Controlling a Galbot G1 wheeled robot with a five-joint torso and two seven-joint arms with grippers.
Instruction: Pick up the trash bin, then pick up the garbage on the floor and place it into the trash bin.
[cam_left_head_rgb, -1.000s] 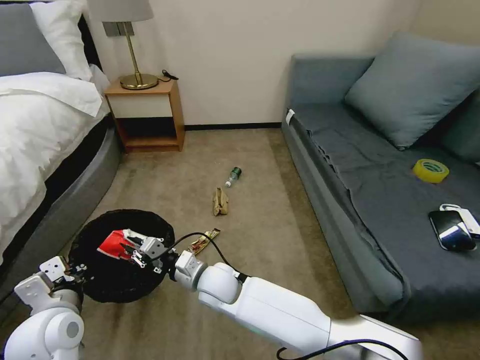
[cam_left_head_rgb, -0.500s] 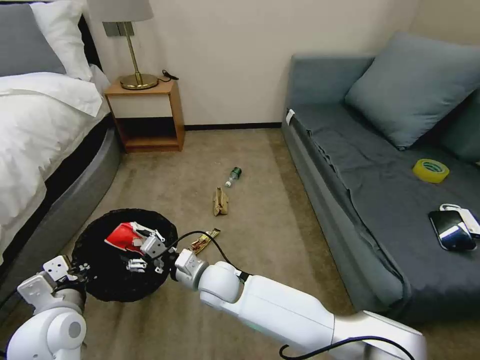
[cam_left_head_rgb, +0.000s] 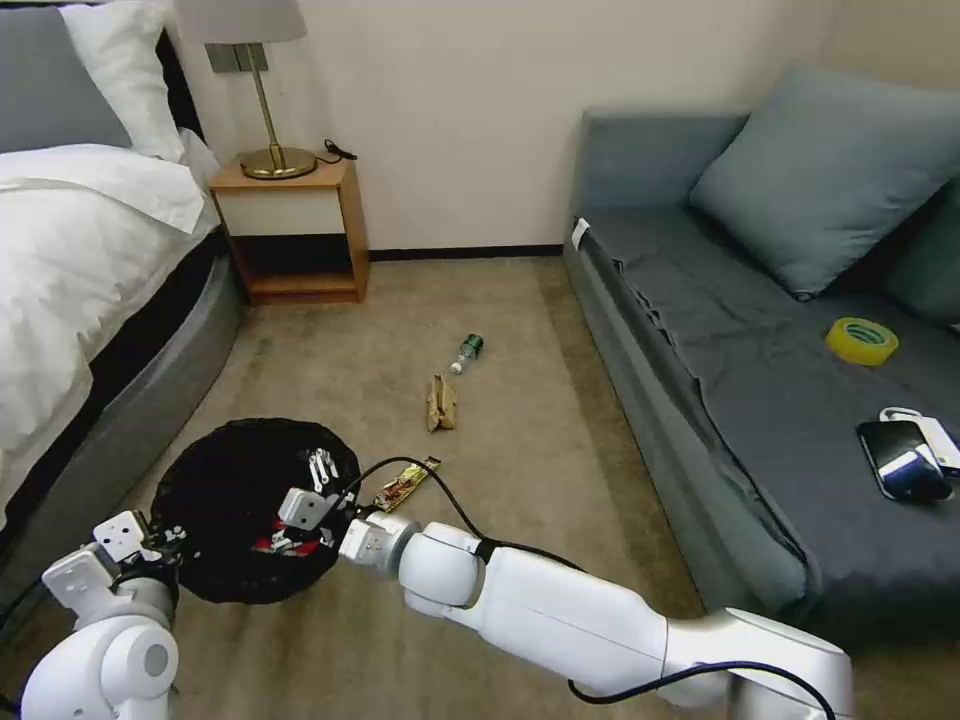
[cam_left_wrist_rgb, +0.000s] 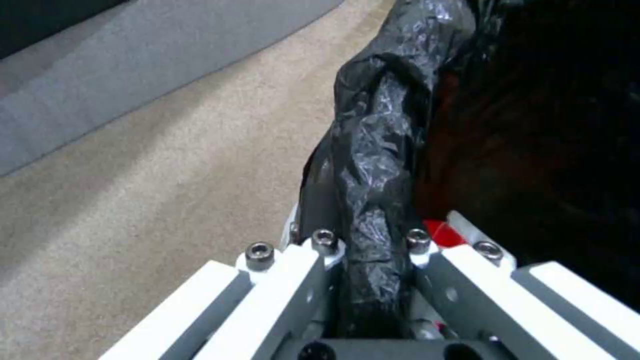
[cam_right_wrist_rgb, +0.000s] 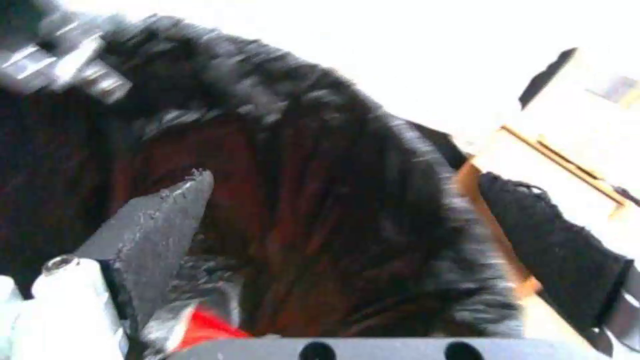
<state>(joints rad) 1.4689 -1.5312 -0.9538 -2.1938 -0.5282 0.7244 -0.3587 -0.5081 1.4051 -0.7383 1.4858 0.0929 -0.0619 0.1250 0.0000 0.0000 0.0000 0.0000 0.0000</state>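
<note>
While left end effector (cam_left_wrist_rgb: 373, 300) clamps trash bin (cam_left_head_rgb: 215, 470) at soft bag-lined rim, right end effector (cam_left_head_rgb: 305, 505) gapes, released; red snack packet (cam_left_head_rgb: 275, 545) inside. Remaining garbage (cam_left_head_rgb: 441, 402) light, crushable; pinch mid-body.

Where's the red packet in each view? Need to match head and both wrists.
Head: red packet low inside the bin, under the open right tool.
Left wrist: red sliver inside the bin, by the left tool clamped on the rim.
Right wrist: red corner beside one finger.
Shared landmark: the black bag.
</note>
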